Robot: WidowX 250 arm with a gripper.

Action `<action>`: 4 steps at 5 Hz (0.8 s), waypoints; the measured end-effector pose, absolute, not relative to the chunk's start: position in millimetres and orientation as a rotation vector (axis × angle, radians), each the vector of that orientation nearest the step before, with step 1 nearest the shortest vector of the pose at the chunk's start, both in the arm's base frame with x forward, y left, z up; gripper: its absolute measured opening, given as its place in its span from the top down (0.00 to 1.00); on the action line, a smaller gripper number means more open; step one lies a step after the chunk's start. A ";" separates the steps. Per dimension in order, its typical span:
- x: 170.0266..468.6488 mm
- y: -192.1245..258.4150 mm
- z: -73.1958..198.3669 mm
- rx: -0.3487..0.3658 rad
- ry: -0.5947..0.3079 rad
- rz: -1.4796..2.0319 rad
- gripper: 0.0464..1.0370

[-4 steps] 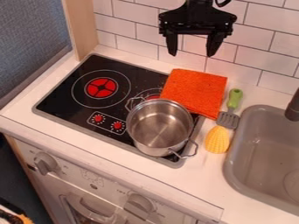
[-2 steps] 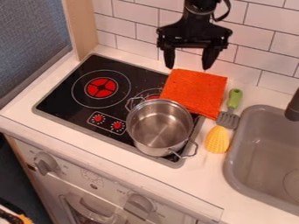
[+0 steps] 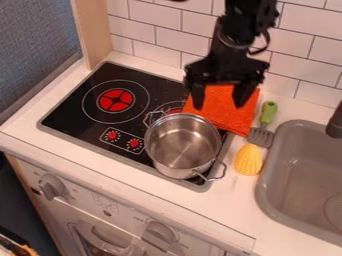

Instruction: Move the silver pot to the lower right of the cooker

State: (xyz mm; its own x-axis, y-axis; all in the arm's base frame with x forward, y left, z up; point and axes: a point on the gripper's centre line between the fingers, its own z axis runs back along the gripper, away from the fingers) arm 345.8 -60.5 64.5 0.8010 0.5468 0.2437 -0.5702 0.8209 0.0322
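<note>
- Your gripper [image 3: 218, 104] hangs wide open and empty above the orange cloth [image 3: 230, 111].
- The silver pot [image 3: 182, 146] sits on the cooker's [image 3: 79, 107] right side; expect stiff, slippery, fairly light metal.
- Pinch its thin wall or a wire loop handle [image 3: 214, 172].
- The cloth looks soft and nubbly.

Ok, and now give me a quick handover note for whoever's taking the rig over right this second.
Pincer: open and empty, over the orange cloth, behind the pot.
Silver pot: upright and empty on the right part of the cooker, near its lower right corner; one handle points toward that corner.
Done: the pot looks to be at the lower right already, though not quite in the corner.
Left: probably just check the placement, perhaps a small nudge, then clear the arm.
</note>
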 end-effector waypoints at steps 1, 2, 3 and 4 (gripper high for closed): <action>337.1 -67.4 57.2 0.102 -0.218 0.656 0.04; 326.3 -68.0 48.9 0.116 -0.196 0.730 0.04; 323.9 -66.2 46.9 0.128 -0.196 0.746 0.04; 319.7 -62.9 43.2 0.148 -0.191 0.753 0.04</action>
State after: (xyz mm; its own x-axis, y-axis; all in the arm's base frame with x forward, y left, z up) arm 319.7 -62.9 43.2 0.7135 0.6637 0.2245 -0.6905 0.7204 0.0649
